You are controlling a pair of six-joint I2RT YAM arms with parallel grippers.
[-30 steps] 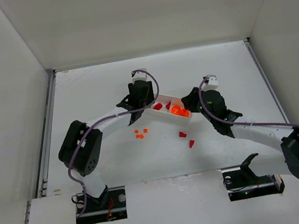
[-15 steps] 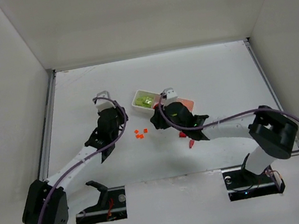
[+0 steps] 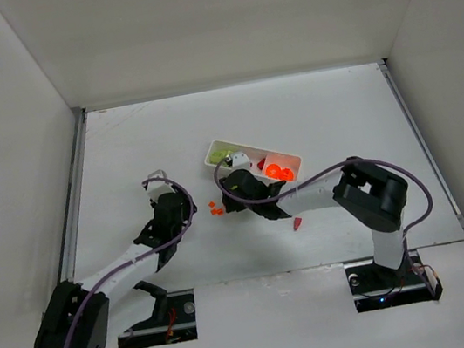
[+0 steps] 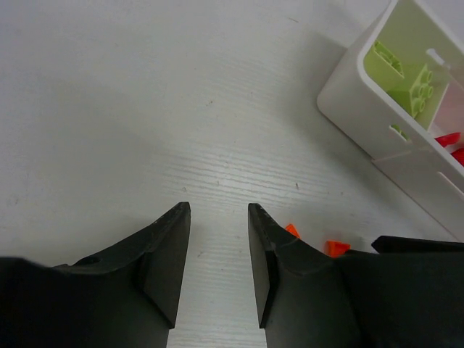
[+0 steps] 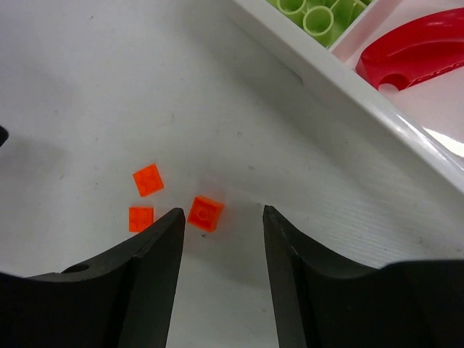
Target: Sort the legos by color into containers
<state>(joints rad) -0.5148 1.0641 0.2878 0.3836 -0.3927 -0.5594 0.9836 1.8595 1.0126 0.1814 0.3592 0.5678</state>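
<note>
The white tray lies tilted mid-table; its containers hold yellow-green legos, red ones and orange ones. Four small orange legos lie on the table in front of it. My right gripper is open and low over them; one orange lego sits just ahead of its tips beside the left finger, the others further left. My left gripper stands open with nothing between its fingers, just left of the orange legos. A red lego lies apart, nearer the bases.
The tray's near wall runs close beyond my right gripper. My left gripper and the right one are close together around the orange pieces. White walls enclose the table on three sides.
Both arms left the tray. The left swung down and left to the table, its jaws narrowing. The right swept leftward from the tray's right end to the orange legos and opened wider.
</note>
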